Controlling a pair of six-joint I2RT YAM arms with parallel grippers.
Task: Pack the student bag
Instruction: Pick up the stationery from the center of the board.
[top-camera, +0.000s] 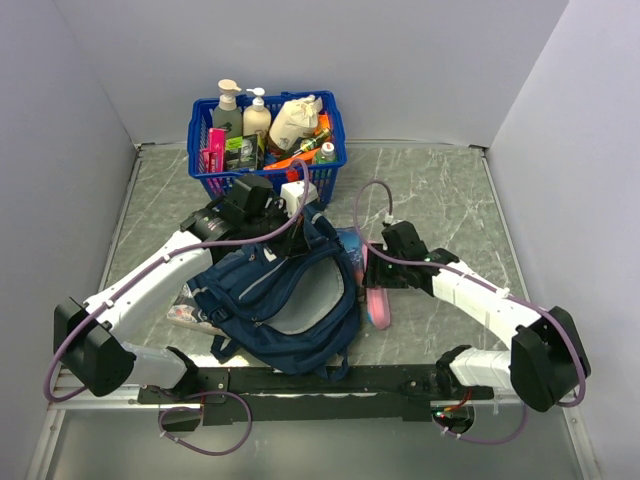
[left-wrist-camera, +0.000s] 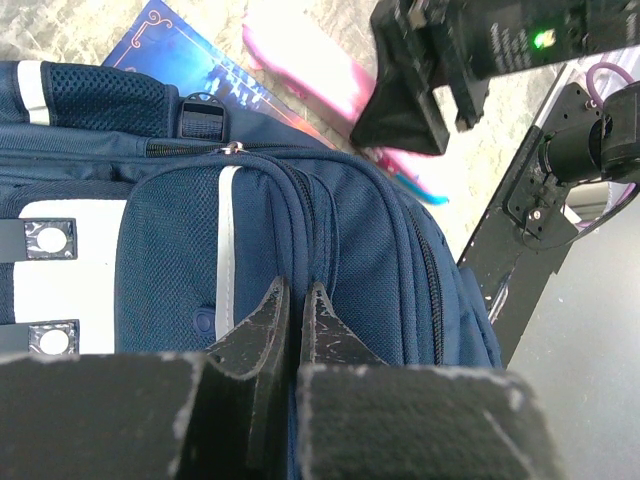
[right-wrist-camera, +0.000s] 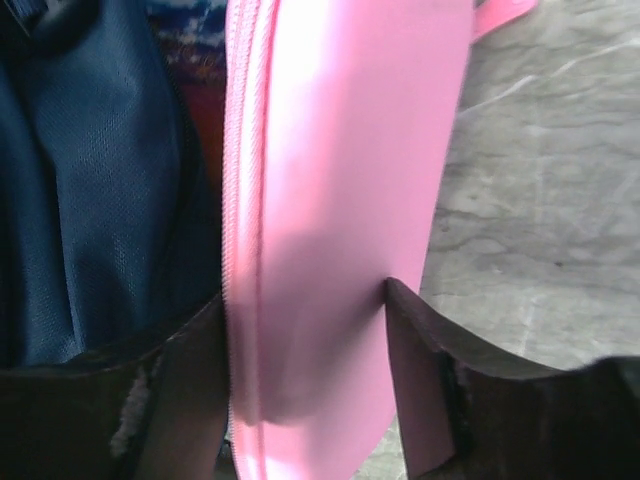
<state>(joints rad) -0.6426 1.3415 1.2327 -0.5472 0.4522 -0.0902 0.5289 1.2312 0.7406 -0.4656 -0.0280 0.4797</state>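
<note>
Two arms meet at the centre of the grey marbled worktop (top-camera: 450, 200). The student bag (top-camera: 285, 305), navy with white patches and a pale stripe, lies crumpled in the lower centre of the top view, between the two arms and just above their bases. Its upper edge rises toward the left gripper (top-camera: 298, 212).

In the left wrist view, the left gripper (left-wrist-camera: 295, 300) has its fingers drawn almost together, and a ridge of the student bag (left-wrist-camera: 330, 250) runs into the narrow gap between them. A blue book cover (left-wrist-camera: 175, 50) shows beyond the bag at upper left.

The right gripper (top-camera: 375, 270) sits just right of the bag. In the right wrist view this gripper (right-wrist-camera: 305, 295) is closing around a pink zipped case (right-wrist-camera: 330, 200), one finger on each side, with the bag's navy fabric (right-wrist-camera: 90, 180) touching the case on the left.

A blue mesh basket (top-camera: 330, 165) holding bottles (top-camera: 228, 105) stands at upper centre, against the back wall.
</note>
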